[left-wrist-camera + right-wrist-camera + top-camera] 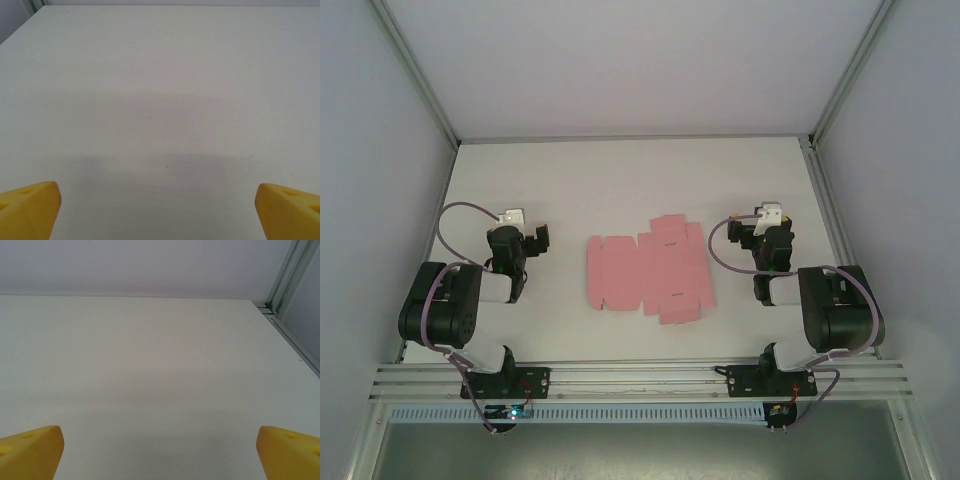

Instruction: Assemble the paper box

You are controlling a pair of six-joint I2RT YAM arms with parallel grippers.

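The paper box [648,269] is a flat pink die-cut sheet with tabs and flaps, lying unfolded on the white table [620,180] midway between the two arms. My left gripper [523,240] rests to the left of the sheet, apart from it. In the left wrist view its yellow fingertips [29,207] stand wide apart over bare table, so the left gripper [159,210] is open and holds nothing. My right gripper [758,238] sits to the right of the sheet, also apart from it. The right gripper [160,452] is open too, its yellow fingertips [287,450] spread over bare table.
Grey walls with aluminium frame posts [835,95] enclose the table on three sides. A frame rail [292,337] runs along the table's right edge. A metal rail [640,378] carrying both arm bases lines the near edge.
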